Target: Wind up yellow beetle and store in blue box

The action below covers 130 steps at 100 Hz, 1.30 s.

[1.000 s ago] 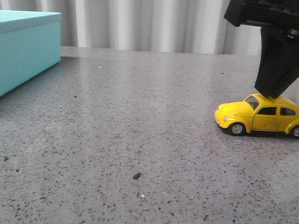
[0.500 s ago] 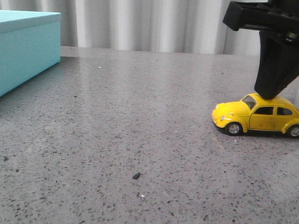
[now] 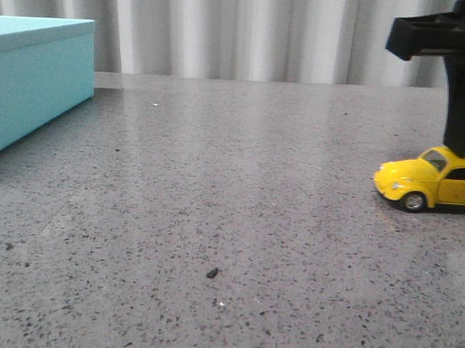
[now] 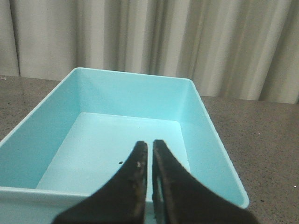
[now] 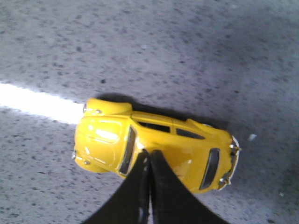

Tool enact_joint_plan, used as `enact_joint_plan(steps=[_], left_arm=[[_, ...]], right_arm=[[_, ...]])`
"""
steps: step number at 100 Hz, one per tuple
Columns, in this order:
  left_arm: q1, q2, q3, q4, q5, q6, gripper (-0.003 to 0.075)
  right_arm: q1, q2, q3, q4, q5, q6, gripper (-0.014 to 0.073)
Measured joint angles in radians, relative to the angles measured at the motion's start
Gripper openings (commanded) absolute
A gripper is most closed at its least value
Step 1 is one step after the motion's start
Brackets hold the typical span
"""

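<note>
1. Where the front view looks across the grey speckled table (image 3: 214,220), the yellow beetle (image 3: 433,182) stands on its wheels at the far right edge, its tail cut off by the frame, nose toward the robot's left. Its long axis runs across the table, left to right. The right gripper (image 3: 463,149) comes straight down onto the roof, tips touching it from above rather than around the body. The blue box (image 3: 33,83) sits at the far left, well apart from the car, with bare tabletop between. The right arm is plainly the nearer one; the left gripper does not show here.

2. Seen from the left wrist, the left gripper (image 4: 149,161) has its fingers drawn together to a thin slit and holds nothing. It hovers over the open interior of the blue box (image 4: 196,107), which has no lid on it and nothing inside but a dark speck.

3. Seen from the right wrist, the right gripper (image 5: 148,161) has its fingers pressed together, tips resting on the roof of the yellow beetle (image 5: 154,144) just behind the windscreen, gripping nothing. The car's length lies crosswise to the fingers, so a push along that axis would roll the wheels; judged from this, winding is the step in hand and storing is not yet done.

4. No brand, label or readable writing shows on the car, the box or the table in any view.
</note>
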Motion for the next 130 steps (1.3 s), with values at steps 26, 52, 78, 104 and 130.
enact_joint_plan(steps=[26, 52, 78, 104, 130], left_arm=[[0.000, 0.000, 0.000, 0.000, 0.000, 0.000, -0.0021], [0.000, 0.000, -0.001, 0.000, 0.000, 0.000, -0.0021], [0.000, 0.000, -0.001, 0.000, 0.000, 0.000, -0.0021], [0.000, 0.000, -0.001, 0.000, 0.000, 0.000, -0.0021], [0.000, 0.000, -0.001, 0.000, 0.000, 0.000, -0.0021]], right_arm=[[-0.101, -0.021, 0.055, -0.012, 0.002, 0.005, -0.0041], [-0.165, -0.033, 0.068, -0.023, 0.001, 0.005, -0.0041], [-0.167, -0.034, 0.070, -0.103, 0.011, 0.036, -0.0041], [-0.167, -0.062, 0.074, -0.111, 0.001, 0.038, -0.0041], [-0.171, -0.215, 0.009, -0.073, -0.014, 0.038, -0.0041]])
